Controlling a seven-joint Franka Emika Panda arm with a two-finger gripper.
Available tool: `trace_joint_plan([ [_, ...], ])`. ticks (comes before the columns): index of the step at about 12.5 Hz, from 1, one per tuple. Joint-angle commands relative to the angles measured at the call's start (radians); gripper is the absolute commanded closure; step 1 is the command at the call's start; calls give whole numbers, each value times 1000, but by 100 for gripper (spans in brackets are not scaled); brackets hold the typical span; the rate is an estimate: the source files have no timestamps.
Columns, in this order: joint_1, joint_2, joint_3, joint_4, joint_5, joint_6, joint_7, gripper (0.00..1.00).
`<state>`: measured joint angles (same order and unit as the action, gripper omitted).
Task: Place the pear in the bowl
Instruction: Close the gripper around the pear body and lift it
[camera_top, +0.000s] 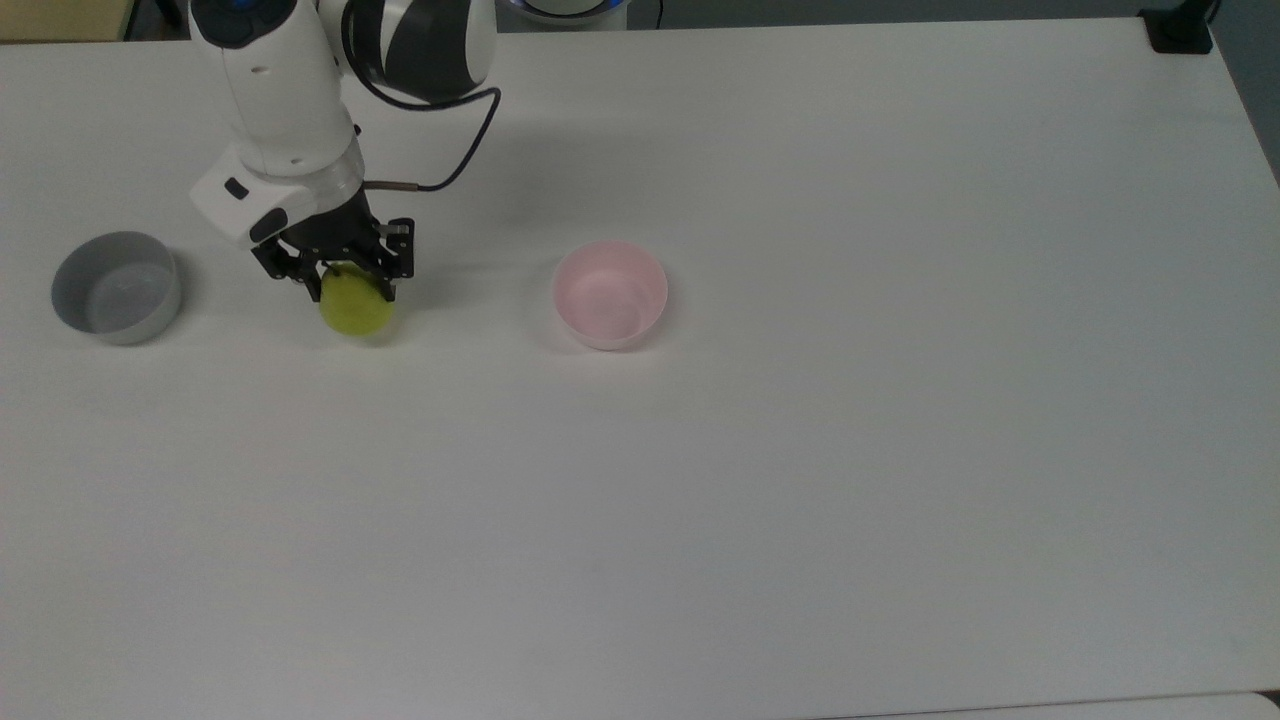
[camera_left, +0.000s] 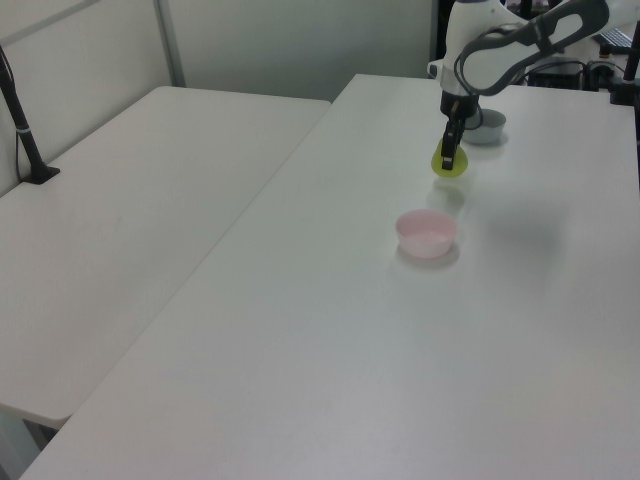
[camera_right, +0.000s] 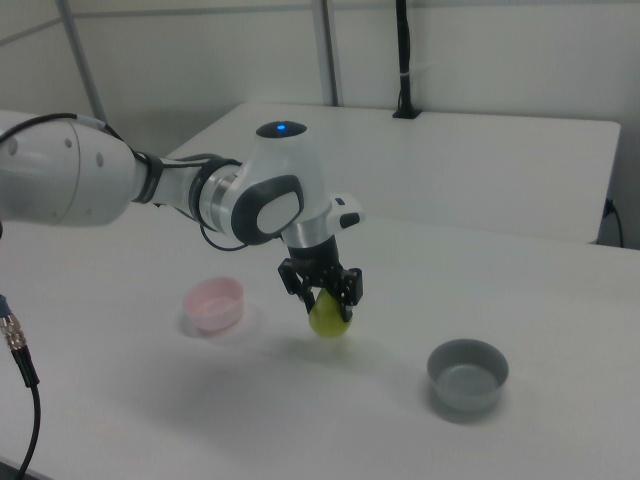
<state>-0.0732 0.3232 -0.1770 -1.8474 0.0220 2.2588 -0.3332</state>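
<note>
Progress stands at about the halfway mark, as I judge it: the gripper (camera_top: 343, 283) has its fingers closed against the two sides of the pear (camera_top: 356, 308), and in the right view the fruit (camera_right: 328, 318) hangs clear of the table (camera_top: 800, 450) with a soft shadow beneath it, so the pick looks done and the lift begun. What is left is the carry across to the pink bowl (camera_top: 610, 294), which sits empty and well apart from the pear toward the top view's right, and then the release over it. A grey bowl (camera_top: 116, 287) stands on the other side of the pear, toward the top view's left, and plays no part. The pear's top and stem are hidden under the gripper body, so how deep the fingers sit on the fruit is hard to make out. In the left view the gripper (camera_left: 450, 160) covers much of the pear (camera_left: 443, 167).
</note>
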Motion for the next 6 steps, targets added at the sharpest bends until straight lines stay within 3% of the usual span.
trace_joint_plan([
  [1, 13, -91, 5, 20, 6, -120, 20, 94],
  [6, 16, -171, 13, 91, 9, -295, 20, 94],
])
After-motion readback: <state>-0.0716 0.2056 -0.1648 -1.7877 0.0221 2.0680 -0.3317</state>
